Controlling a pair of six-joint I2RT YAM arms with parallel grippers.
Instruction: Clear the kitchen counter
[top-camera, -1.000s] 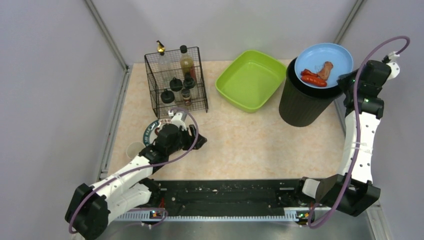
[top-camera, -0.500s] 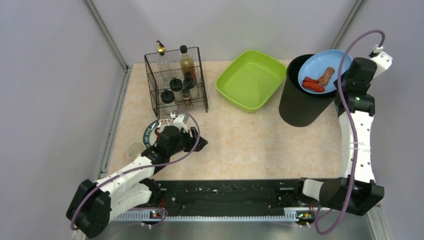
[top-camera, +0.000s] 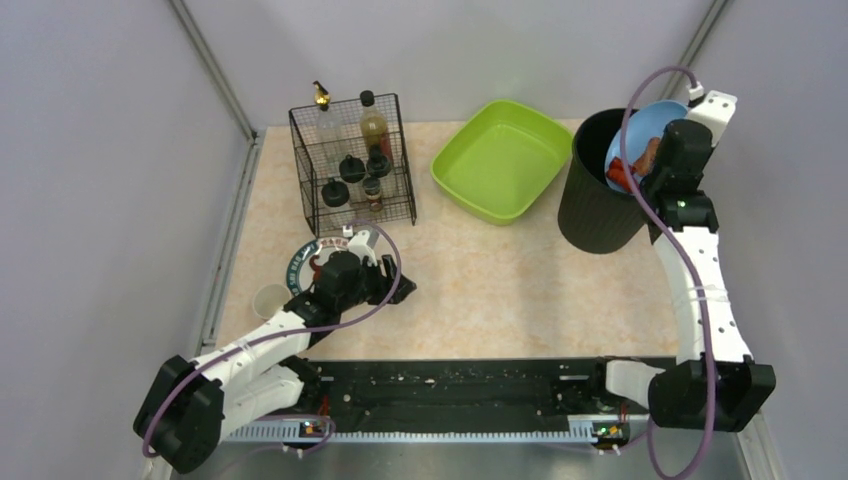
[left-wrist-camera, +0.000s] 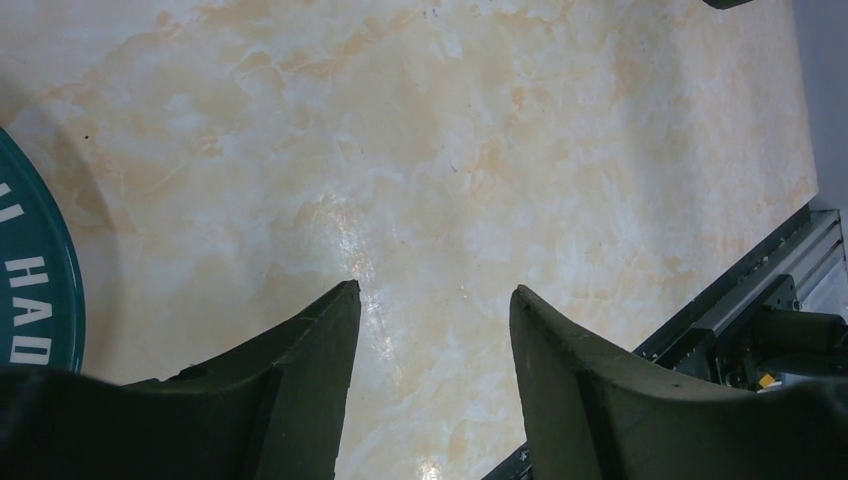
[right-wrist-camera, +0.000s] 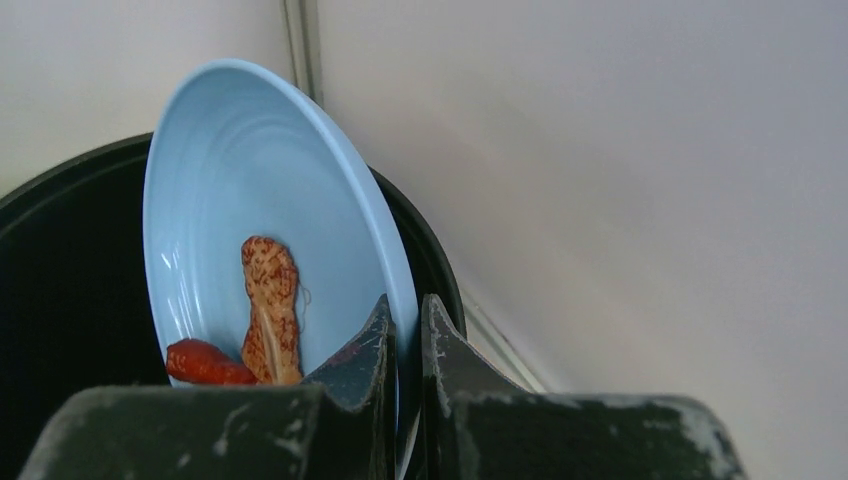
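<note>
My right gripper (right-wrist-camera: 407, 310) is shut on the rim of a light blue plate (right-wrist-camera: 245, 200), tipped steeply over the black bin (top-camera: 600, 195). A brown food piece (right-wrist-camera: 270, 300) and a red one (right-wrist-camera: 200, 362) lie low on the plate (top-camera: 640, 120). My left gripper (left-wrist-camera: 435, 300) hangs open just above the beige marbled kitchen counter (left-wrist-camera: 420, 130), nothing between its fingers. From above, the left gripper (top-camera: 395, 285) sits right of a teal-rimmed plate (top-camera: 298, 262), whose edge (left-wrist-camera: 35, 270) shows at the left of the left wrist view.
A black wire rack (top-camera: 352, 160) holding several bottles stands at the back left. A lime green tub (top-camera: 500, 158) sits beside the bin. A small pale cup (top-camera: 270, 298) stands near the left edge. The black rail (top-camera: 460, 385) runs along the front.
The right gripper has turned in place and tilted the blue plate from nearly flat to steep over the bin; the food has slid down. The left arm has barely moved.
</note>
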